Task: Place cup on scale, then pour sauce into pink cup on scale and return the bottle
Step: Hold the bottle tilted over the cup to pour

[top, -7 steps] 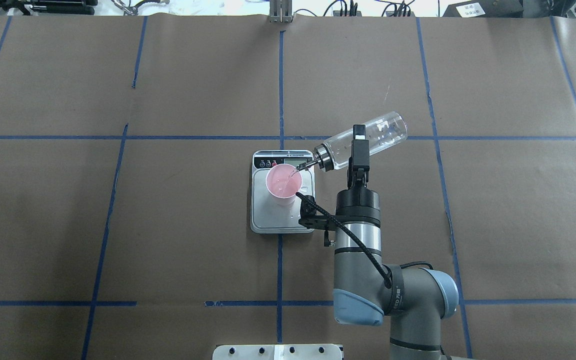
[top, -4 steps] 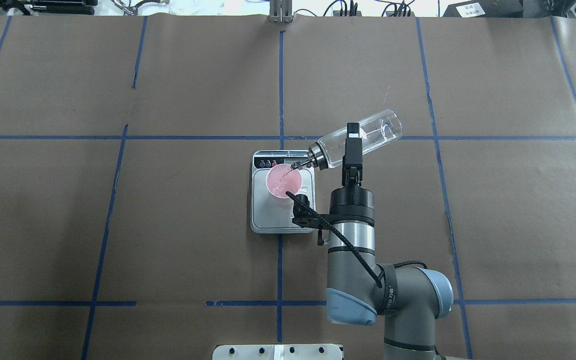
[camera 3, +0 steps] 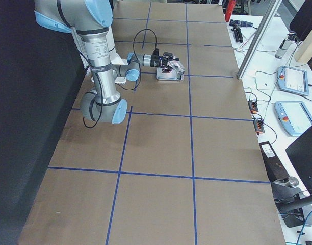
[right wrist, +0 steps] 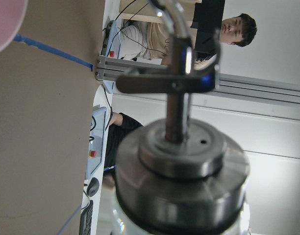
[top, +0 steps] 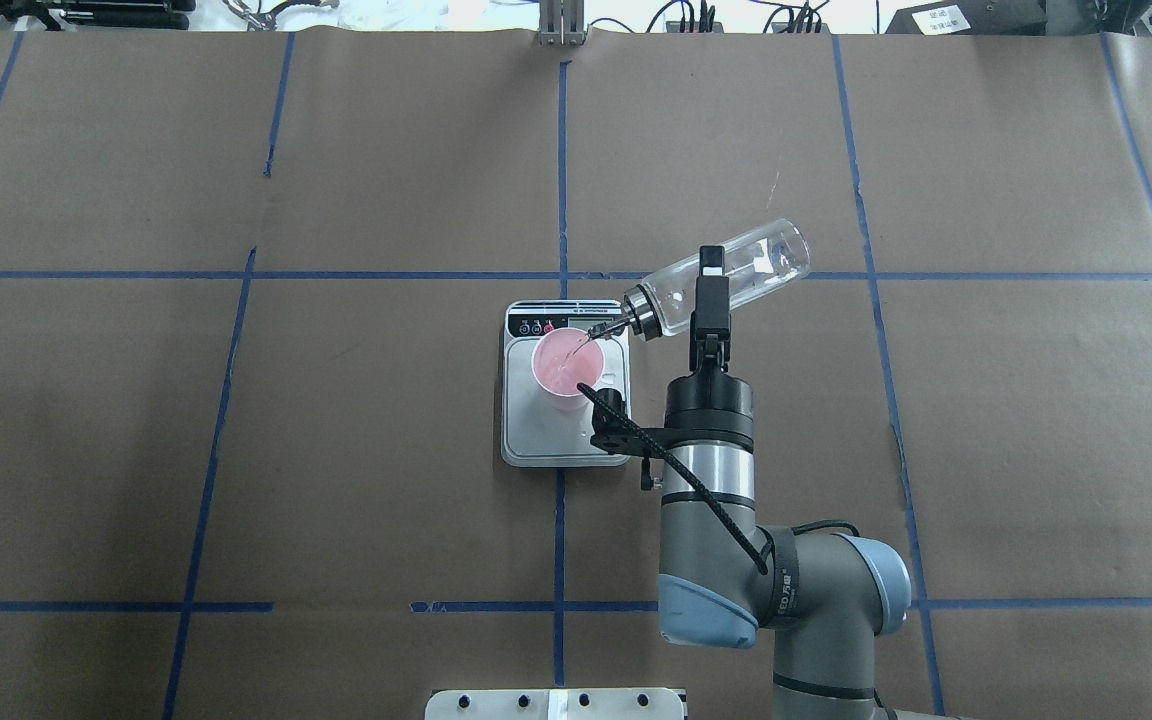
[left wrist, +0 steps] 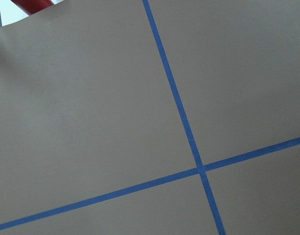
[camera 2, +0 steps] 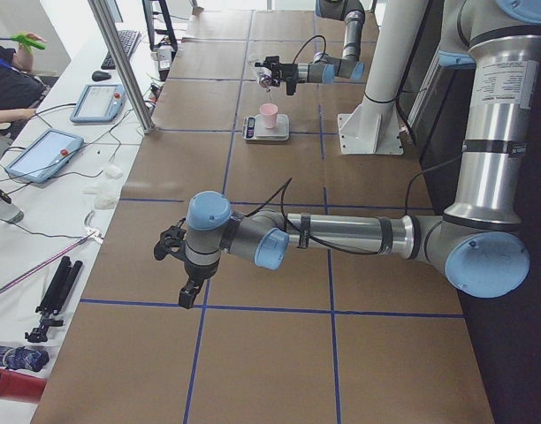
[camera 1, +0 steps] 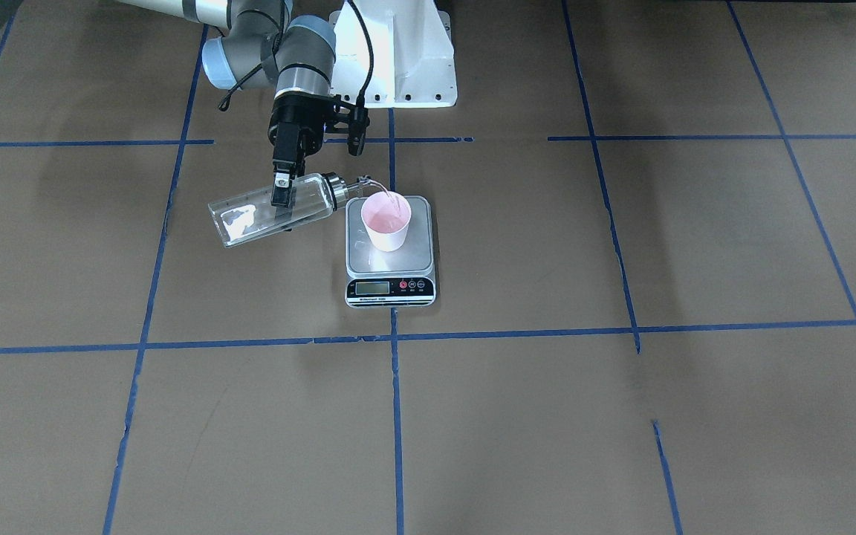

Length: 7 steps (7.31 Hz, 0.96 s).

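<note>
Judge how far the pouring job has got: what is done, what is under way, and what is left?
Done: the cup stands on the scale. Under way: the right arm's jaws hold the bottle tilted, with its spout over the cup, and a thin stream of sauce runs in. Left: tip the bottle upright and put it back on the table.

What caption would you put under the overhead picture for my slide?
The right pincer tips a clear bottle to pour into the pink cup on the scale.
</note>
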{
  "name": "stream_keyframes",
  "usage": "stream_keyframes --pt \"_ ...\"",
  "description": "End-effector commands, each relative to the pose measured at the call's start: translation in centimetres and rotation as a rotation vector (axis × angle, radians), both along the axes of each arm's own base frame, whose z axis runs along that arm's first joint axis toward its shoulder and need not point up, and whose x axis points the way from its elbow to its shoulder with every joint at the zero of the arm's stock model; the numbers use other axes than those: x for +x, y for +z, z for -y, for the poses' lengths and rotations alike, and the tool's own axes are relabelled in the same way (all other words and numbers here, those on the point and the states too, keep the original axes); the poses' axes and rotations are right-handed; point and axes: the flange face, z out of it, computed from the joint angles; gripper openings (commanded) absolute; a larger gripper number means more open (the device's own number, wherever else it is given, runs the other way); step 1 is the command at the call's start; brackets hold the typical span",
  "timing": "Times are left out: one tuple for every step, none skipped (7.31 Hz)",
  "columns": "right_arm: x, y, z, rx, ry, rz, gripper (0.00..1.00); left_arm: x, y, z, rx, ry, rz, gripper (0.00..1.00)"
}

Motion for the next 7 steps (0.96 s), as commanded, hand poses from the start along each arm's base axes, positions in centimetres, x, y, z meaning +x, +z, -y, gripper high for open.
stream_keyframes --pt "-0.26 0.68 0.12 0.000 0.005 -0.014 0.00 0.00 -0.17 0.08 0.004 0.000 0.000 1.00" --pt "-0.26 0.57 0.12 0.001 0.004 -0.005 0.00 0.00 -0.17 0.08 0.003 -0.001 0.000 1.00" --pt "-0.25 0.56 0.12 0.001 0.005 0.007 0.00 0.01 -0.25 0.15 0.005 0.000 0.000 1.00" --pt "-0.24 0.54 0.12 0.002 0.006 0.013 0.00 0.00 -0.17 0.08 0.003 -0.001 0.000 1.00" --pt "-0.23 0.64 0.11 0.001 0.005 0.013 0.00 0.01 -0.25 0.15 0.004 -0.001 -0.001 1.00" --pt "-0.25 0.55 0.12 0.001 0.004 0.024 0.00 0.01 -0.33 0.22 0.006 -0.001 -0.001 1.00" --pt "-0.29 0.61 0.12 0.003 0.007 0.051 0.00 0.01 -0.33 0.22 0.006 -0.001 -0.001 1.00"
